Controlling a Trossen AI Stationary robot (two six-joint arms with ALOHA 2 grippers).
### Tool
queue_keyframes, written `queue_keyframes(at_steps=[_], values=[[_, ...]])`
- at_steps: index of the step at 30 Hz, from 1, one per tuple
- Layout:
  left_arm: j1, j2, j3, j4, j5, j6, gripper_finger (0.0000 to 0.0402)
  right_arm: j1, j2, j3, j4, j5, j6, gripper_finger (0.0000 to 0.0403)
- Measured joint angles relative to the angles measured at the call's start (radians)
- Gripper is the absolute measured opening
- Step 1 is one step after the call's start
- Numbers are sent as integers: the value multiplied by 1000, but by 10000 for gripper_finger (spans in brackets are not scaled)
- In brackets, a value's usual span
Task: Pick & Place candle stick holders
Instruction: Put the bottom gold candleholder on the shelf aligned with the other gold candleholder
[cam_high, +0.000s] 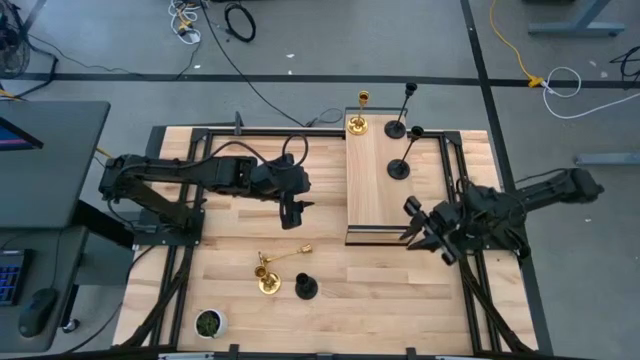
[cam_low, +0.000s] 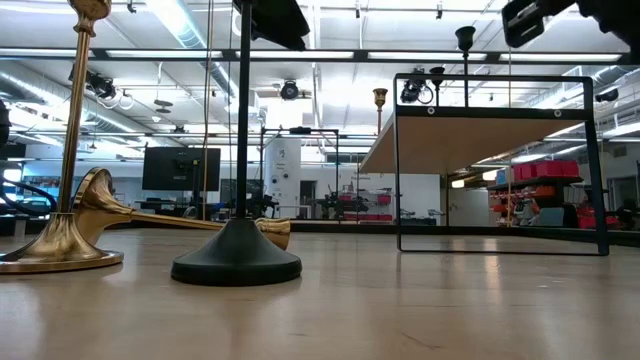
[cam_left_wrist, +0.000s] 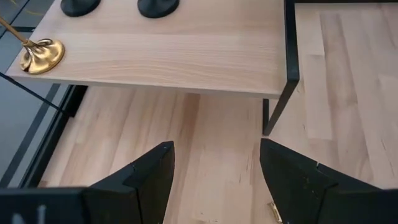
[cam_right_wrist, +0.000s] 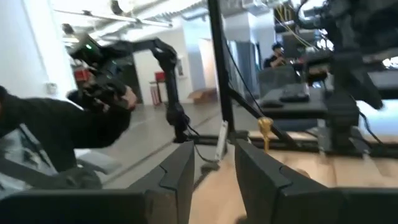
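Three candle stick holders stand on the raised wooden shelf (cam_high: 372, 190): a gold one (cam_high: 357, 122) and two black ones (cam_high: 396, 128) (cam_high: 399, 168). On the table near the front, a gold one (cam_high: 267, 282) and a black one (cam_high: 306, 288) stand upright on their bases, and another gold one (cam_high: 285, 256) lies on its side. My left gripper (cam_high: 292, 212) hovers open and empty left of the shelf, above bare table (cam_left_wrist: 216, 155). My right gripper (cam_high: 420, 235) is open and empty (cam_right_wrist: 214, 155) by the shelf's near right corner.
A small green plant pot (cam_high: 210, 322) sits at the table's near left corner. The shelf stands on thin black legs (cam_left_wrist: 277, 106), with a gap beneath it (cam_low: 490, 200). A black frame (cam_high: 200, 140) runs around the table's edges.
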Motion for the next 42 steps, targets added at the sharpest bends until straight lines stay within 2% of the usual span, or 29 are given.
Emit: queue_keyframes(at_steps=[4,7,11,16,21,29,34,42], values=[[0,0,0,0,8,-1,236,96,58,0,79,49,-8,113],[-5,0,0,-1,26,-1,236,172,88,1,109,130,-37,113],[-22,0,0,-1,49,-16,236,270,159,46,68,288,-67,113],[-51,0,0,-1,50,-26,236,368,300,153,0,408,-103,113],[-77,0,0,-29,50,-27,236,414,429,244,-75,525,-108,113],[-105,0,0,-54,49,-45,236,415,616,333,-70,591,12,113],[-106,0,0,-55,53,-48,236,416,728,379,-55,592,53,113],[-133,12,0,-151,206,-22,236,416,749,407,-65,583,50,113]])
